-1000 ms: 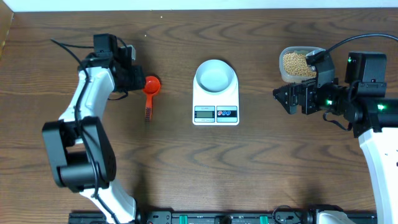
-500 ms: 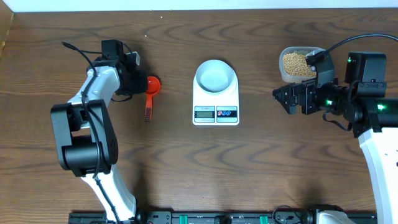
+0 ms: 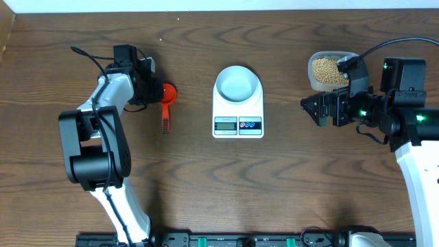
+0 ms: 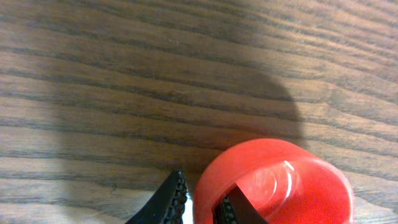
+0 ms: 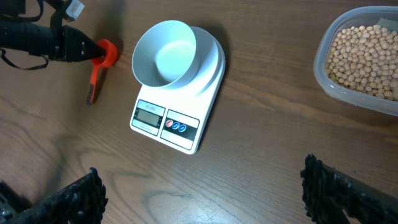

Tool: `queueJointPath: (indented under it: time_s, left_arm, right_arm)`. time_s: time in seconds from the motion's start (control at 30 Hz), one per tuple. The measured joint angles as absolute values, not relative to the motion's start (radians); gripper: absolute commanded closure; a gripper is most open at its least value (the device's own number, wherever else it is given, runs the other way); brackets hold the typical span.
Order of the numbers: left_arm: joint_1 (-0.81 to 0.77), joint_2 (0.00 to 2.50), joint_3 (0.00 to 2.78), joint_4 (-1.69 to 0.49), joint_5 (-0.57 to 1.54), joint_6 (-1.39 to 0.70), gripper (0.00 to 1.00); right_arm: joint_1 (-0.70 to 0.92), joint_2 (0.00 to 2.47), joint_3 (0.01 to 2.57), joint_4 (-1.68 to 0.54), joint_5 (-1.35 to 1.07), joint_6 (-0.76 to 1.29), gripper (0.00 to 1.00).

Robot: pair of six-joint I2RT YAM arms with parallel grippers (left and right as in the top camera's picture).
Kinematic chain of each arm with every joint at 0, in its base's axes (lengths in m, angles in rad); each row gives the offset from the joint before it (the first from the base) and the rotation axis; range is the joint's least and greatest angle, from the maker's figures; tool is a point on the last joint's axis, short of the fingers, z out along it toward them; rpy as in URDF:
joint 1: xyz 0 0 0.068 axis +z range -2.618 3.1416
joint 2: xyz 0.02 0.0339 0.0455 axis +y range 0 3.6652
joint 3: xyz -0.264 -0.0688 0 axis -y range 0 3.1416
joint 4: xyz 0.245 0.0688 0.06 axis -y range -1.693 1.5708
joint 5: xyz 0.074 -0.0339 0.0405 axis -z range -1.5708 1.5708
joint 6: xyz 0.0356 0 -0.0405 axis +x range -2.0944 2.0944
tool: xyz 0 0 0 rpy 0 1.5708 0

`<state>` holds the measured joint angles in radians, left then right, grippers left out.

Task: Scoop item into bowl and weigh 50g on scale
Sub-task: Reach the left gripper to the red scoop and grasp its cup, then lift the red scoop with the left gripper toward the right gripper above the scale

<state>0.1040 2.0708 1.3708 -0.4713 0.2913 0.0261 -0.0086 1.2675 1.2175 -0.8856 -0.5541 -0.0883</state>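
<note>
Seen from overhead, the scale (image 3: 238, 110) sits at the centre of the table (image 3: 226, 178), its display edge toward the bottom of the frame. The bowl (image 3: 237, 84) stands on the scale's upper half. Left of the scale and apart from it lies the scoop (image 3: 166, 103), cup uppermost and handle running down the frame. The left gripper (image 3: 154, 92) meets the cup from the left, one finger inside it and the other outside, with the wall between them. The tub (image 3: 330, 71) is at upper right, well apart from the scale, with the beans (image 3: 329, 70) in it. The right gripper (image 3: 312, 110) hangs just below the tub and right of the scale, over bare table.
</note>
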Motion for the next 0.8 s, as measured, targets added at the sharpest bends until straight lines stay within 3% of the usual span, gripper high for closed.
queueJointPath:
  time_s: [0.07, 0.4, 0.53, 0.8]
  left_arm:
    - [0.104, 2.071, 1.371, -0.471, 0.290, 0.027, 0.92]
    - [0.104, 2.066, 1.371, -0.467, 0.291, -0.076, 0.93]
    - [0.104, 2.003, 1.370, -0.466, 0.291, -0.208, 0.93]
    - [0.100, 1.678, 1.373, -0.464, 0.295, -0.606, 0.93]
  right_arm:
    - [-0.009, 1.267, 1.217, -0.885, -0.554, -0.088, 0.01]
    - [-0.009, 1.268, 1.217, -0.865, -0.554, -0.054, 0.01]
    - [-0.009, 1.268, 1.217, -0.827, -0.554, 0.027, 0.01]
    - [0.001, 1.268, 1.217, -0.689, -0.583, 0.215, 0.12]
